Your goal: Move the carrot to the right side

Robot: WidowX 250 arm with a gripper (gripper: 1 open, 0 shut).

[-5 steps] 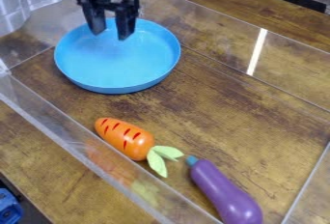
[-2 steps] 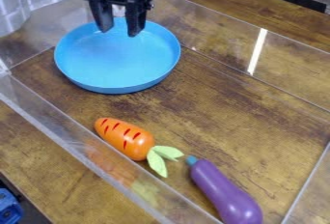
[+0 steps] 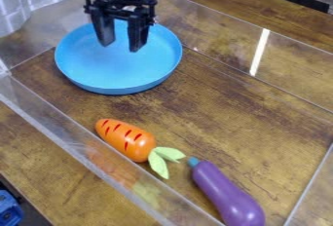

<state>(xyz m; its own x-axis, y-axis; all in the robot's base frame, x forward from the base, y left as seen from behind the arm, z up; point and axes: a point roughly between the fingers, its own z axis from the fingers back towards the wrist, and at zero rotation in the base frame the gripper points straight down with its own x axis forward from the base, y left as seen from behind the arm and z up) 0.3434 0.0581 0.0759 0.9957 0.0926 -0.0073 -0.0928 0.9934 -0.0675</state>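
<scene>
The carrot is small and orange with dark grooves. It lies on the wooden table near the front, its light green leaves pointing right toward the eggplant. My gripper hangs over the blue plate at the back left, far from the carrot. Its dark fingers point down, spread apart, with nothing between them.
A purple toy eggplant lies just right of the carrot's leaves, near the front right. Clear plastic walls enclose the table. Bare wood lies to the right of the plate.
My gripper has moved a little right and lower over the blue plate, toward the front. The carrot and eggplant have not moved.
</scene>
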